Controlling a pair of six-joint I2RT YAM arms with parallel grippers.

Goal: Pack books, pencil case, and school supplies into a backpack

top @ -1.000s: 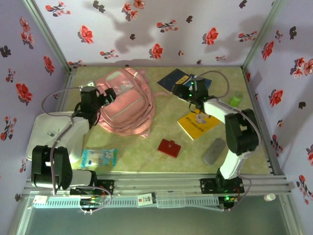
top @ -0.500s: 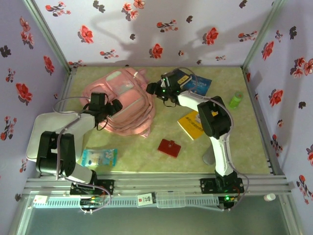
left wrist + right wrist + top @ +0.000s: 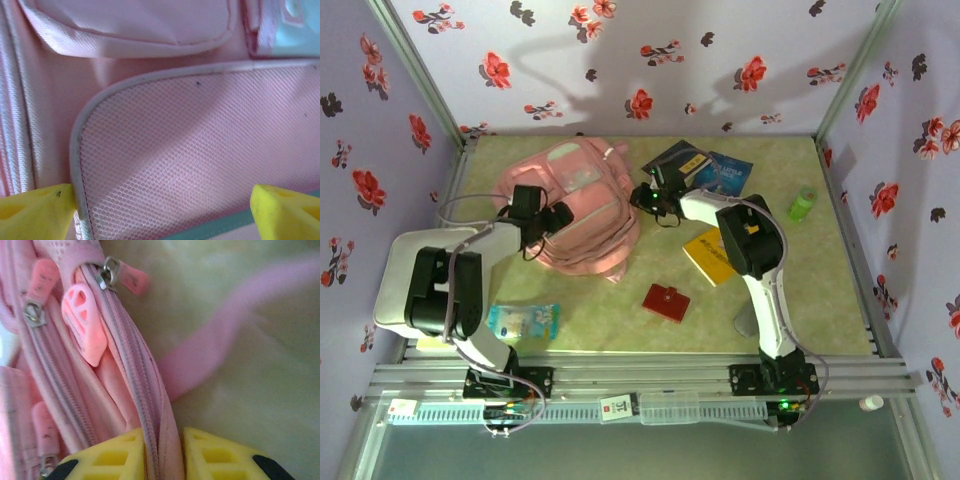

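One large, soft, pale pink fabric backpack (image 3: 575,205) lies flat on the rear left of the bench (image 3: 820,290). Its zips appear closed and nothing is packed. Judged step in hand: opening the backpack.

1. The right tool (image 3: 162,447) has its yellow fingers pressed in on a zipped seam ridge at the backpack's right edge, pinching fabric and zip track between them. A metal zip puller (image 3: 117,274) sits further along the same ridge.
2. The left tool (image 3: 161,210) is spread wide. Its fingers stand either side of a pink mesh panel (image 3: 200,150) on the backpack's left part and grip nothing.

The thin dark navy book (image 3: 670,158) and the blue starry-cover book (image 3: 728,172) lie just right of the backpack. The bright yellow book (image 3: 712,258) lies nearer, partly under the right arm. The flat red square piece (image 3: 666,301) and the grey oblong pouch (image 3: 748,322) lie toward the front.

Next move, as judged: the right tool's pinch is on the seam, not the puller. Either anchor here while the left tool draws the zip, or regrasp the puller tab.
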